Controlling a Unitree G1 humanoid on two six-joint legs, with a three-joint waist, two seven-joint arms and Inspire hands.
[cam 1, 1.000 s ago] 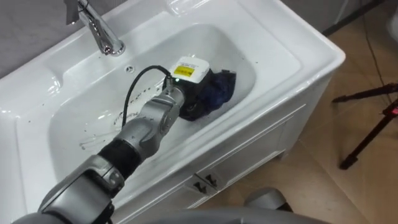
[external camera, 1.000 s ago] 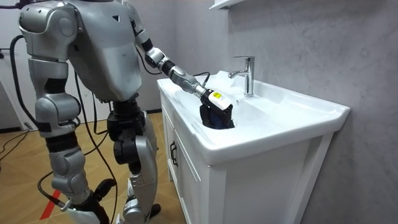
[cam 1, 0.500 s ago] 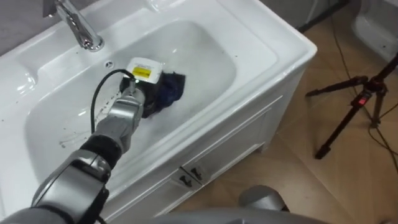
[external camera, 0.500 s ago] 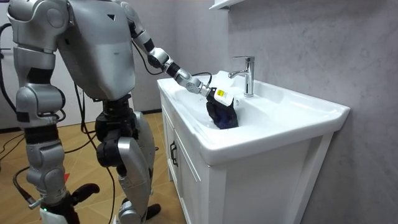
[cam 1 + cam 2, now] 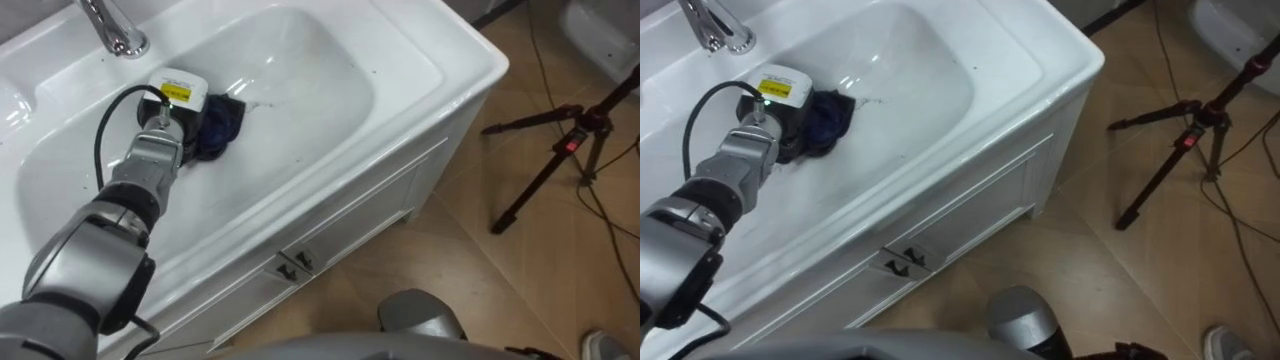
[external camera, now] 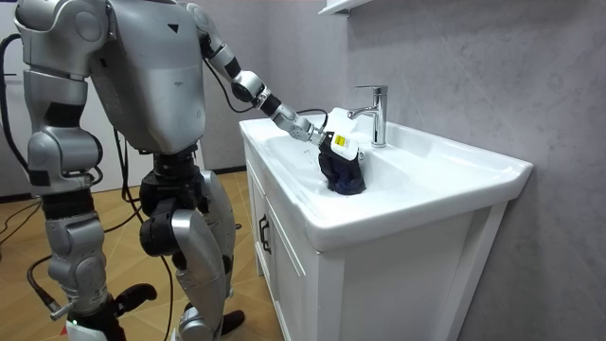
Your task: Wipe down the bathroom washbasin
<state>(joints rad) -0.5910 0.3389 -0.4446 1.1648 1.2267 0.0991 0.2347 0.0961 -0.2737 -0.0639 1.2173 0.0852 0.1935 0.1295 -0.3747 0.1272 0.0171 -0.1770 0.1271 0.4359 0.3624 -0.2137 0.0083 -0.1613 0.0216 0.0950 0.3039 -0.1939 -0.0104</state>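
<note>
Basin (image 5: 300,90): white, glossy, rectangular, with a rounded oval bowl sunk into the bench top. The surface shines with highlights. A few small dark specks lie on the bowl floor and on the rim to the right of the left hand (image 5: 172,100). The bowl stretches away to the right of the hand.

Cloth (image 5: 218,125): dark blue, crumpled into a loose wad, not spread flat. It sits directly against the hand and bulges out on its right side. It rests on the bowl floor under the hand. In the room view it hangs bunched just below the hand, inside the bowl.
</note>
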